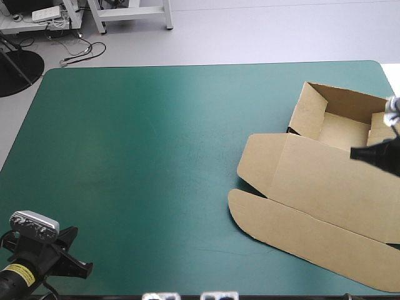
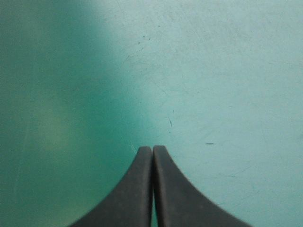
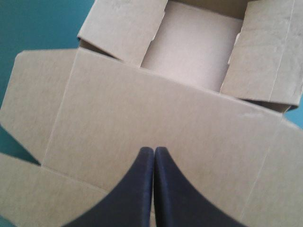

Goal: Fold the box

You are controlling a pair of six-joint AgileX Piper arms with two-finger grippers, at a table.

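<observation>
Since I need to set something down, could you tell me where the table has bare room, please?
The teal-green cover is bare across its left and middle, far edge to near edge, bordered by the box on the right and the left hand at the near left corner. The right side is crowded: the box spreads there under the right hand.

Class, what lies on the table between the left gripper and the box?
Nothing: only bare teal-green cover separates the left gripper from the box. The high view shows it.
</observation>
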